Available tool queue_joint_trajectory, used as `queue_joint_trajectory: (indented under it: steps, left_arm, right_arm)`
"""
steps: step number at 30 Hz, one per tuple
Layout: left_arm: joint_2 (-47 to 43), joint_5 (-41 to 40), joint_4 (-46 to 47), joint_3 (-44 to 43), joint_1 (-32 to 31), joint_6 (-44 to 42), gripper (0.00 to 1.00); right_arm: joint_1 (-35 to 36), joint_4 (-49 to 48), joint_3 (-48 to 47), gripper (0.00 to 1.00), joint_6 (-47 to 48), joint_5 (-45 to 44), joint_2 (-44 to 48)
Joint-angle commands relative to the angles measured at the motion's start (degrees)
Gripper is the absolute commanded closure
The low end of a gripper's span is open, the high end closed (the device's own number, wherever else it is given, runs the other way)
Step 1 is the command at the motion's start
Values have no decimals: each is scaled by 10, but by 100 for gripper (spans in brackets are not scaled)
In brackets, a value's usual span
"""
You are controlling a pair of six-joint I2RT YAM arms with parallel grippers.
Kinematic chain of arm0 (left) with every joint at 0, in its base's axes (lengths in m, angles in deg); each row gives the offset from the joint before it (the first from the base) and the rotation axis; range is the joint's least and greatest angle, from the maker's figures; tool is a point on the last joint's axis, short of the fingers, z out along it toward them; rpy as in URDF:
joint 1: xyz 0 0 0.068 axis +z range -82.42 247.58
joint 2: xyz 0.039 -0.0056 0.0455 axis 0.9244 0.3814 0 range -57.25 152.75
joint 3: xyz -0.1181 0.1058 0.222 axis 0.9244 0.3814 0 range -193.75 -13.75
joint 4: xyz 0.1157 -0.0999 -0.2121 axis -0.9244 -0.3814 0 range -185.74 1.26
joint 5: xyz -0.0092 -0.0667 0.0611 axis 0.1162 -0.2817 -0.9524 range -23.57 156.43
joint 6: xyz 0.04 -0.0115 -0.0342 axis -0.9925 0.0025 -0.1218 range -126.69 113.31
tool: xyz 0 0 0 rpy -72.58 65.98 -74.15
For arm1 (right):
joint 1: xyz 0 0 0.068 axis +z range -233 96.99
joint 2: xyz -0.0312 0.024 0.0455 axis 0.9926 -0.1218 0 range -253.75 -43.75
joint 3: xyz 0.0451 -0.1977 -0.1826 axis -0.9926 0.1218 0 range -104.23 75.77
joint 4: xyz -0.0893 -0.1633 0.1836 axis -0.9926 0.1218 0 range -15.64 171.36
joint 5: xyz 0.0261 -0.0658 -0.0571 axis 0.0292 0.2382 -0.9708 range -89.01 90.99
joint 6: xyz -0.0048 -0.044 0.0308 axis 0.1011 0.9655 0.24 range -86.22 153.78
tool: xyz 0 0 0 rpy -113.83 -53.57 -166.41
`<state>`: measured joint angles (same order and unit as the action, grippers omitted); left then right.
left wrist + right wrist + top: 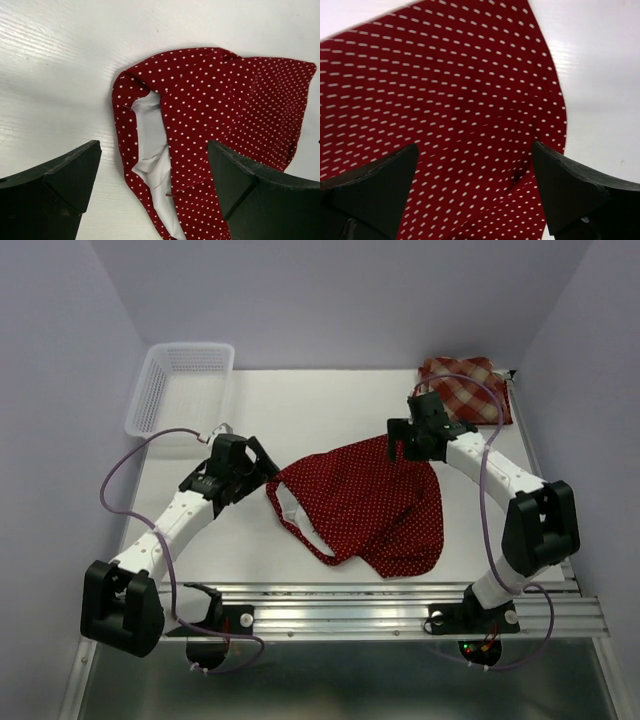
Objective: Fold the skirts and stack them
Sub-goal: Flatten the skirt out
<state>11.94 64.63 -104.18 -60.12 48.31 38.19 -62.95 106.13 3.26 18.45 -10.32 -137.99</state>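
A dark red polka-dot skirt (370,505) lies crumpled in the middle of the white table, its white lining (150,145) showing at the waist opening. My left gripper (262,466) hovers at the skirt's left edge, open, nothing between its fingers (65,175). The right gripper (400,445) hangs over the skirt's top right corner (470,100), also open and empty. A folded red-and-tan plaid skirt (468,385) rests at the back right corner.
A white plastic mesh basket (180,388) stands at the back left. The table's metal rail (400,605) runs along the near edge between the arm bases. Purple walls close in on three sides.
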Motion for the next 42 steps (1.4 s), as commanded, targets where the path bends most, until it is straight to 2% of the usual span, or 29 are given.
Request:
queue_joint_trajectory:
  steps: [1,6,13,14,18,21,27,31,36,42]
  left_arm:
    - [-59,-35,18,1,0,-11,1]
    - [-76,-44,11,43,1,-10,1]
    - [-16,-34,24,53,1,-44,1]
    - [-8,-24,30,52,1,-56,1]
    - [34,-41,36,44,1,-55,1]
    - [60,-76,16,31,2,-46,1]
    - [74,-80,27,43,5,-52,1]
    - [101,-77,38,30,4,-73,1]
    - [140,-44,67,22,-1,-99,1]
    - [140,-46,72,7,-20,-107,1]
  right_arm:
    - [10,-35,-21,0,21,102,114]
    - [61,-21,60,0,-14,106,178]
    - [240,-29,186,0,-148,58,230]
    - [284,-33,192,0,-160,46,230]
    - [380,-54,193,0,-199,-5,200]
    - [423,-33,144,0,-190,-52,137]
    - [478,86,42,0,-224,-187,-8]
    - [509,159,11,0,-319,-252,-60]
    - [532,202,16,0,-419,-265,-74]
    - [532,141,88,0,-438,-235,-22]
